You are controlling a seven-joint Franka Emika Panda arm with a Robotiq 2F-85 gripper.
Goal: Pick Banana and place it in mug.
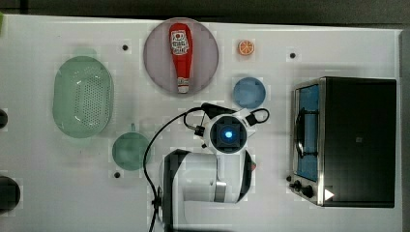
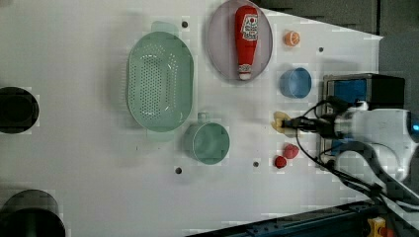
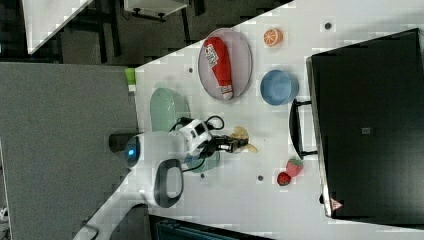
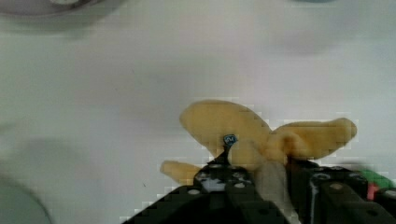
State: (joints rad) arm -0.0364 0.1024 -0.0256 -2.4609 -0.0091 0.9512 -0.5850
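Gripper (image 4: 254, 170) pinching the banana (image 4: 261, 135) between its fingers, jaws drawn in to a narrow gap around the soft yellow fruit. In the wrist view, banana bulging out on both sides of the fingertips. Lifted well clear of the table (image 4: 116, 93).

In the right view, gripper (image 3: 235, 144) reaching out from the white wrist with the banana (image 3: 242, 134) at its tip. In the left view, banana (image 2: 279, 121) showing pale yellow just ahead of the black fingers (image 2: 296, 123).

Mug (image 3: 210, 161), dull green, sitting close behind the gripper, partly hidden under the wrist in the right view. In the left view, mug (image 2: 207, 142) standing well apart from the fingertips, towards the left view's left, handle stub pointing at the colander (image 2: 159, 81) just beyond it.

Two strawberries (image 2: 285, 155) lying near the gripper, towards the left view's bottom. Blue bowl (image 2: 295, 82) sitting near it on the opposite side. Further out, ketchup bottle (image 2: 246, 39) lying on a grey plate (image 2: 217, 44), orange slice (image 2: 291, 38) past the bowl. Toaster oven (image 3: 365, 125) standing beyond the banana in the right view, opposite the arm.
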